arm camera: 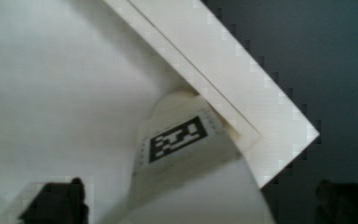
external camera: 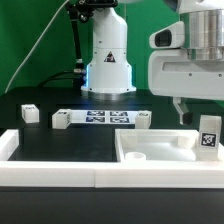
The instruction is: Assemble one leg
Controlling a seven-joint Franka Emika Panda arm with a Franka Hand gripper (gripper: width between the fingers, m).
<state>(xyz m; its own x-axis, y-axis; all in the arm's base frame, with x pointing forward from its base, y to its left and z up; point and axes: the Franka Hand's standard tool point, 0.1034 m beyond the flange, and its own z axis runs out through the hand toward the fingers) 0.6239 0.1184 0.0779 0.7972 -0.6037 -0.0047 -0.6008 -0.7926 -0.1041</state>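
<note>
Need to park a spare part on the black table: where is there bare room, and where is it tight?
Free: the black table between the loose legs and the front white rail. Also the strip behind the marker board, up to the robot base. Crowded: the exterior view's right, where the gripper hangs over the leg on the white panel.

A marker board (external camera: 97, 118) is seen lying flat on the black desk (external camera: 60, 140). A white fence (external camera: 50, 170) is set along the near edge.
</note>
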